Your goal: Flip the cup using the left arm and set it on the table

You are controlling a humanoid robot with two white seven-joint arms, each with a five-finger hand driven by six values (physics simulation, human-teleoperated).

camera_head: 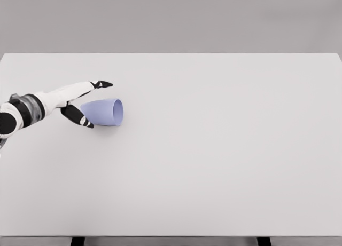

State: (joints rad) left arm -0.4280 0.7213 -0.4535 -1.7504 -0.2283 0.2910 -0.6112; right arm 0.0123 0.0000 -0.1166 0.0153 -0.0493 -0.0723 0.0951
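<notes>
Although the left hand has its fingers spread around the narrow end of the lilac cup, which lies on its side at the surface's left, no grip looks closed, so lifting, flipping and placing all remain.

There is a single view, from the robot's head, looking down and forward over the white table from fairly high up. It takes in almost the whole tabletop, whose far edge lies beyond the left robot hand against a grey wall.
</notes>
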